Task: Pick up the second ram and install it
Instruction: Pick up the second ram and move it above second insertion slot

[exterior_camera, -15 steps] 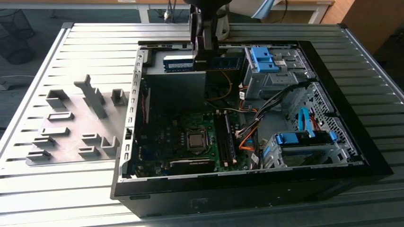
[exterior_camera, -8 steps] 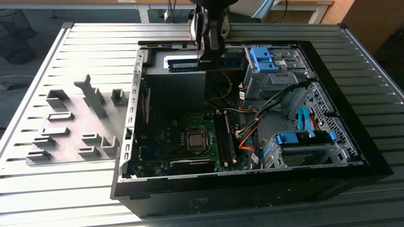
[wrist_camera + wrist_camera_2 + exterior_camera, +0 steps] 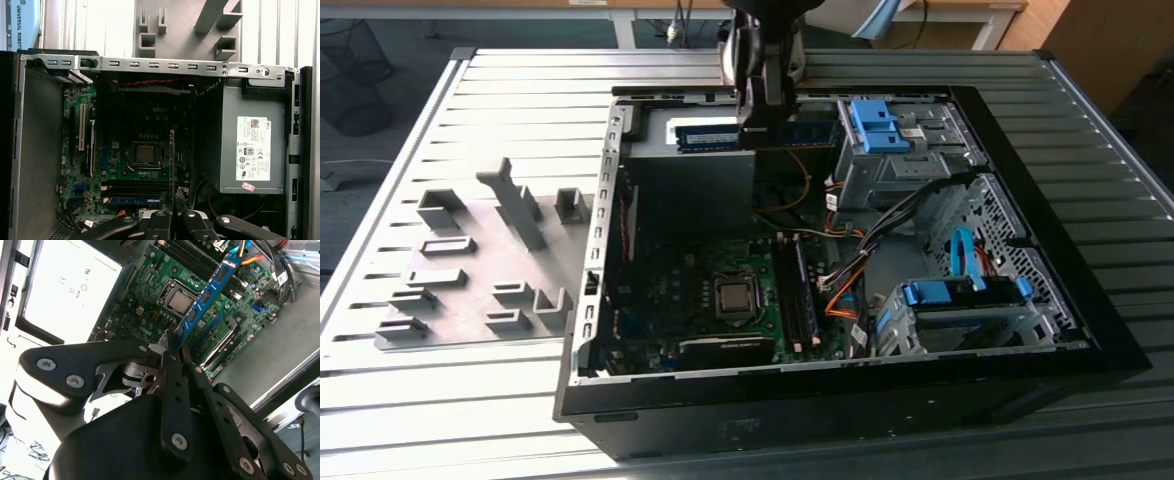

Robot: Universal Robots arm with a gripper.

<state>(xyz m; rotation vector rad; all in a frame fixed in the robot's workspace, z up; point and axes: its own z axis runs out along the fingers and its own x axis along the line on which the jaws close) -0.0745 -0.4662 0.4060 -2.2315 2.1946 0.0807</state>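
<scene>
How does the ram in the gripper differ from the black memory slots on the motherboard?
The second ram is blue-green with dark chips; the memory slots are black. The ram is held off the board in the gripper; the slots sit fixed on the motherboard. The ram lies crosswise to the slots. Both are long and narrow.

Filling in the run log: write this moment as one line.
gripper: shut on second ram | second ram: held in the air over motherboard, in no slot | computer case: open

Exterior view: gripper [image 3: 763,128] hides the middle of the second ram [image 3: 707,138]; arm [image 3: 767,40] is cut off by the top edge.
</scene>
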